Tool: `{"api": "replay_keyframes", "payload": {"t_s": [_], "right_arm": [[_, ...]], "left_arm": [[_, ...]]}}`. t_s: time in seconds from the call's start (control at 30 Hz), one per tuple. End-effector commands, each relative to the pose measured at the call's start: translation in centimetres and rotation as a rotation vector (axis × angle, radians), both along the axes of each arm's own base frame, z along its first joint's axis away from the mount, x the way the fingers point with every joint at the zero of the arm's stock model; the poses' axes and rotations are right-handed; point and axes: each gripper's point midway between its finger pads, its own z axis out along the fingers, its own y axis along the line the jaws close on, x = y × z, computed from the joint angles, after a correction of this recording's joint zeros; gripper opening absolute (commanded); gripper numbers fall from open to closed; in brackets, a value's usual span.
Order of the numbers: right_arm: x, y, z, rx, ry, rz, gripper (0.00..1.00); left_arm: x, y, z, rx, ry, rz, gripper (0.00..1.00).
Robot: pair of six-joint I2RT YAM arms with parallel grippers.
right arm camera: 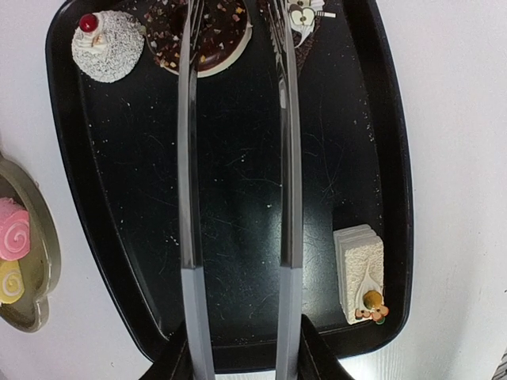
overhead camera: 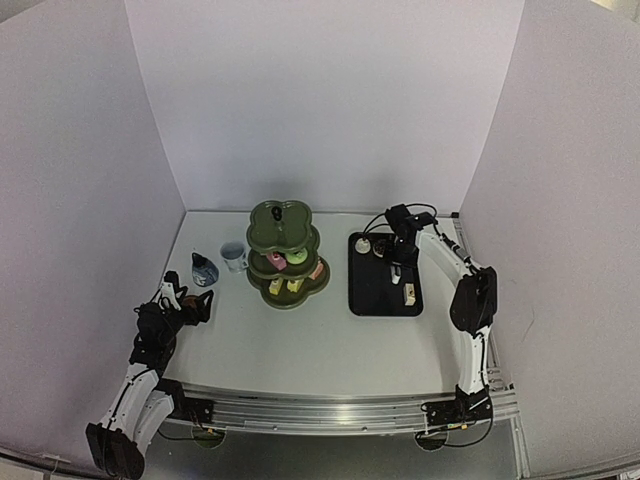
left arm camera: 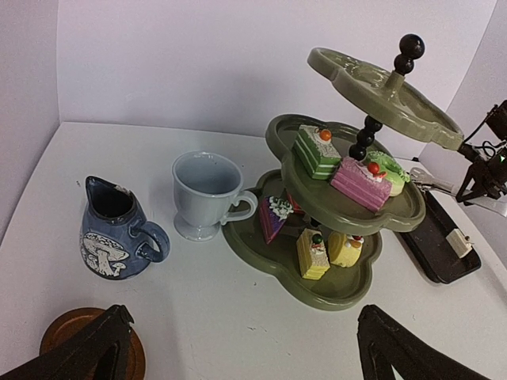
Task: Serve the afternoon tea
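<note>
The dark green three-tier stand (overhead camera: 288, 255) holds several small cakes on its two lower tiers (left arm camera: 348, 178). A white cup (left arm camera: 204, 194) and a small blue jug (left arm camera: 115, 233) stand left of it. My left gripper (left arm camera: 244, 317) is open and empty, low over the table, with one brown coaster (left arm camera: 75, 332) under its left finger. My right gripper (right arm camera: 242, 348) is shut on the metal tongs (right arm camera: 188, 158) above the black tray (right arm camera: 95, 206). The tong tips are apart, one of them over a chocolate doughnut (right arm camera: 222, 32).
The tray (overhead camera: 385, 290) also holds a white coconut cake with a cherry (right arm camera: 107, 47), a dark cake (right arm camera: 305, 20) and a white rectangular cake (right arm camera: 360, 273). The stand's lowest tier (right arm camera: 32, 261) sits just left of the tray. White walls enclose the table.
</note>
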Motion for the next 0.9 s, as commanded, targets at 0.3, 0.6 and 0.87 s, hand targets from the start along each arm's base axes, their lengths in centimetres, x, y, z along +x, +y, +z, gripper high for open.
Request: {"api": "replay_keyframes", "payload": {"t_s": [0.3,0.6,0.87], "right_arm": [[0.6,1.5,3.9,0.144,-0.088,-0.06,0.34],[0.1,1.4,3.6,0.139,-0.076,-0.086,0.33],[0.1,1.1,2.4,0.111,-0.057,-0.079,0.33]], "left_arm": [[0.1,-0.3,0.4,-0.016,-0.02,-0.013,1.0],[0.0,-0.2,0.5,-0.014,-0.025,-0.008,1.0],[0.0,-0.3,0.4,-0.021,-0.02,-0.012,1.0]]}}
